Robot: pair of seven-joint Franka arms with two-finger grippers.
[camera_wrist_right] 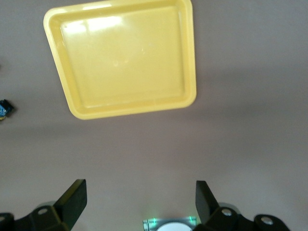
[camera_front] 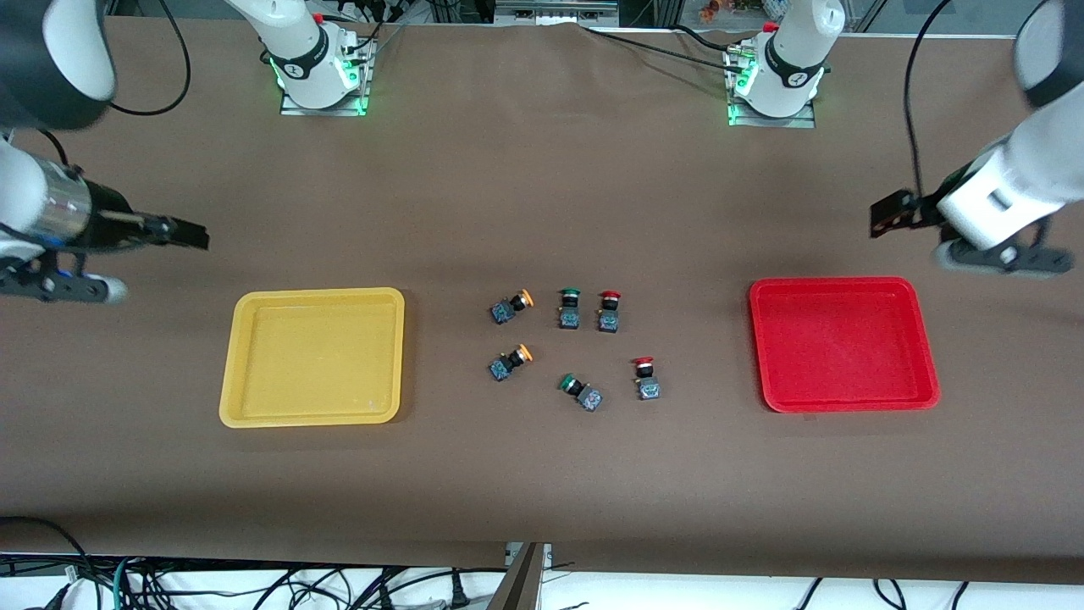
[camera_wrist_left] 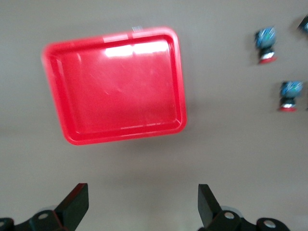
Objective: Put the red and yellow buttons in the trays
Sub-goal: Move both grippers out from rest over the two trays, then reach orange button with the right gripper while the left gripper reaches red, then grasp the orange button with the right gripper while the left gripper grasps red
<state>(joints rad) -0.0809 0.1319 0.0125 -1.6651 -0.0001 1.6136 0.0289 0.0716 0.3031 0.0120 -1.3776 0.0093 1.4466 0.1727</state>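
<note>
Two red-capped buttons [camera_front: 608,310] [camera_front: 646,378] and two orange-yellow-capped buttons [camera_front: 511,307] [camera_front: 511,362] lie on the table between the trays. The yellow tray [camera_front: 313,356] is toward the right arm's end and the red tray [camera_front: 843,343] toward the left arm's end; both are empty. My right gripper [camera_front: 190,233] hangs open and empty over bare table beside the yellow tray [camera_wrist_right: 125,57]. My left gripper [camera_front: 887,216] hangs open and empty over bare table beside the red tray [camera_wrist_left: 115,86]. The left wrist view shows the two red buttons [camera_wrist_left: 265,45] [camera_wrist_left: 288,95].
Two green-capped buttons [camera_front: 569,307] [camera_front: 581,390] lie among the red and yellow ones. The arm bases [camera_front: 318,68] [camera_front: 775,80] stand at the table's edge farthest from the front camera. Brown cloth covers the table [camera_front: 542,474].
</note>
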